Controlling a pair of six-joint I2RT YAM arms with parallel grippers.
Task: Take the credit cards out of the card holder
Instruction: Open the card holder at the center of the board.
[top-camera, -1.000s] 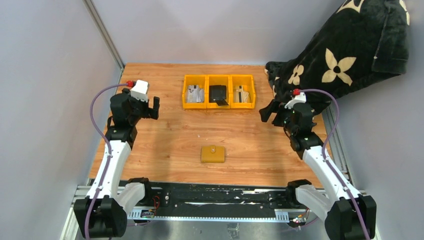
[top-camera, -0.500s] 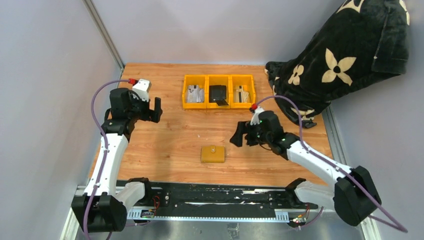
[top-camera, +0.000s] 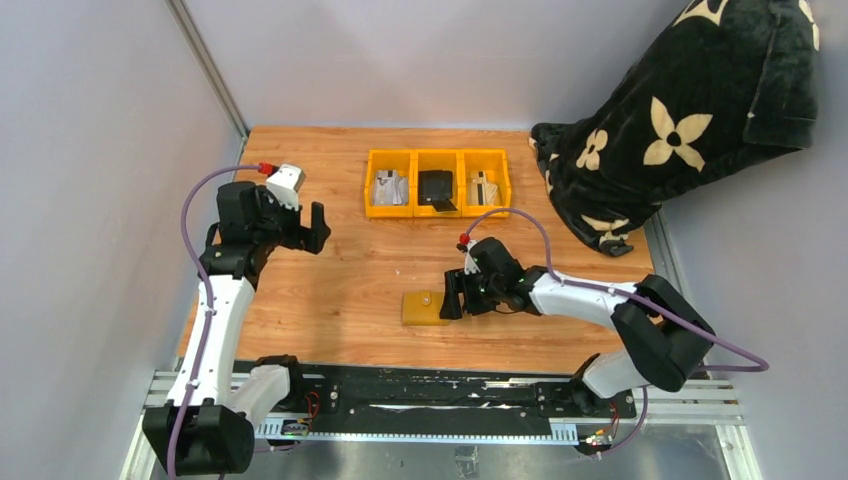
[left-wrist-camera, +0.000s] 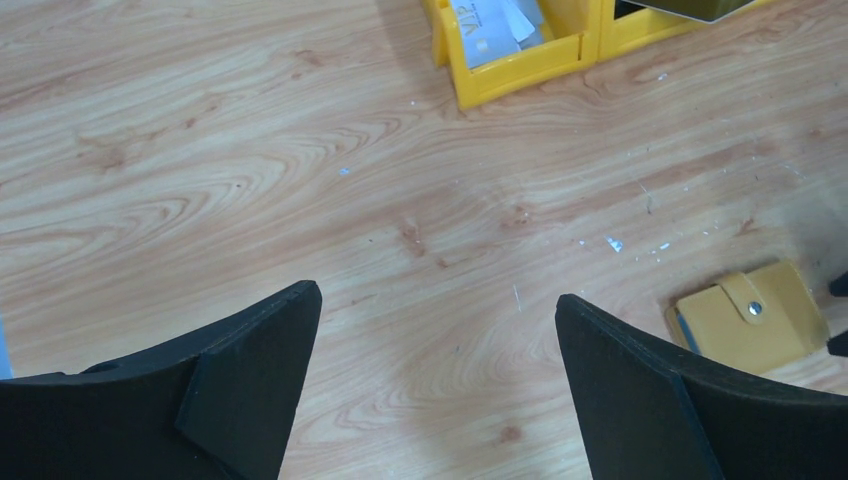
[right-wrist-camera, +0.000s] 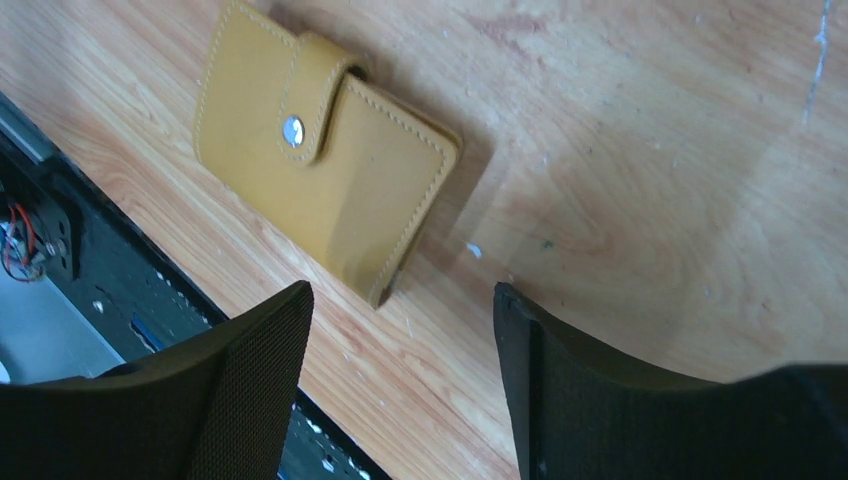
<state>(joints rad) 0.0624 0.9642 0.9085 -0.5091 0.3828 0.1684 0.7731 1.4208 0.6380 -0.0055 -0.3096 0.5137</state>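
The card holder (top-camera: 424, 308) is a mustard-yellow wallet lying flat near the table's front edge, snapped shut. It also shows in the left wrist view (left-wrist-camera: 750, 315) and the right wrist view (right-wrist-camera: 320, 165). The credit cards are hidden. My right gripper (top-camera: 452, 298) is open and empty, low over the table just right of the wallet; in its wrist view (right-wrist-camera: 400, 290) the wallet's corner lies just ahead of the jaws. My left gripper (top-camera: 316, 228) is open and empty, held above the table far left of the wallet, as its wrist view (left-wrist-camera: 435, 300) shows.
Three joined yellow bins (top-camera: 438, 183) stand at the back centre; the middle one holds a black pouch, the outer ones hold pale items. A black flower-patterned blanket (top-camera: 680, 120) hangs over the back right corner. A black rail (top-camera: 430, 390) runs along the front edge.
My right arm has swung from the back right, down and left to the wallet's right side. My left gripper has shifted slightly right. The wallet has not moved.
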